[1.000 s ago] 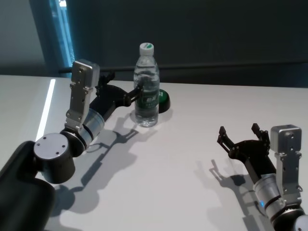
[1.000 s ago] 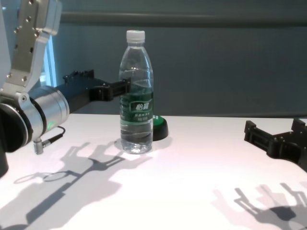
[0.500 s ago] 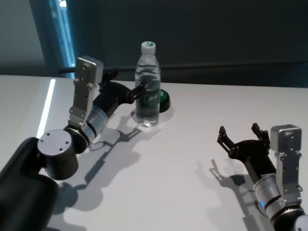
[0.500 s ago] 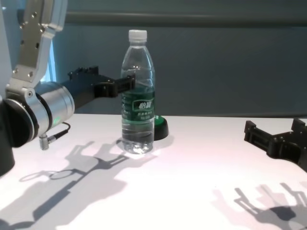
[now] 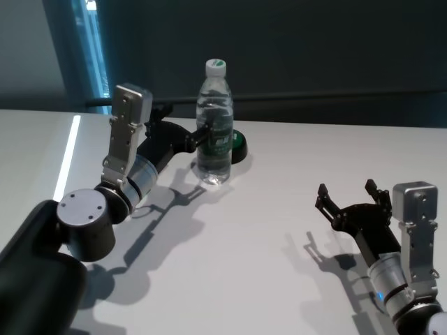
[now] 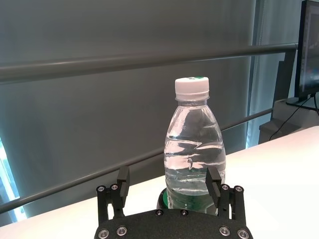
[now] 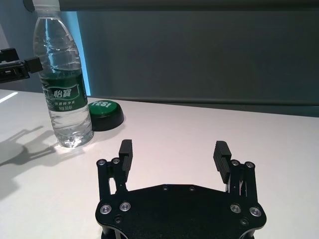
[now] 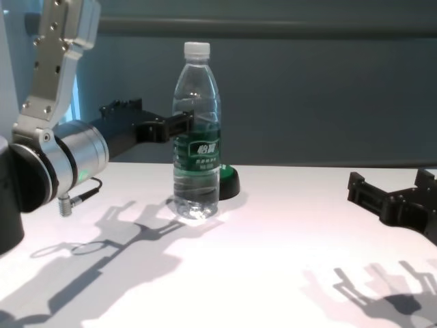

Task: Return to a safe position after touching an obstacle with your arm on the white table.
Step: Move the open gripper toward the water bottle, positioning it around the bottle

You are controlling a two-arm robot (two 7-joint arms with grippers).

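Note:
The obstacle, a tall clear water bottle (image 5: 215,122) with a white cap and green label, stands upright on the white table (image 5: 265,230) at the back centre. My left gripper (image 5: 198,134) is open at label height, and one of its fingertips (image 8: 183,123) meets the bottle's left side. In the left wrist view the bottle (image 6: 194,149) rises just beyond the open left gripper (image 6: 168,180), close behind one of its fingers (image 6: 213,180). My right gripper (image 5: 347,197) hovers open and empty over the table at the near right, far from the bottle (image 7: 62,84).
A low black-and-green round puck (image 5: 236,145) sits right behind the bottle, also visible as the puck (image 7: 104,113) in the right wrist view. A dark wall and rail run behind the table's far edge. A bright vertical strip (image 5: 89,49) stands at the back left.
My left arm has pushed a little forward and to the right, and the bottle has shifted slightly the same way while staying upright. The right arm has not moved.

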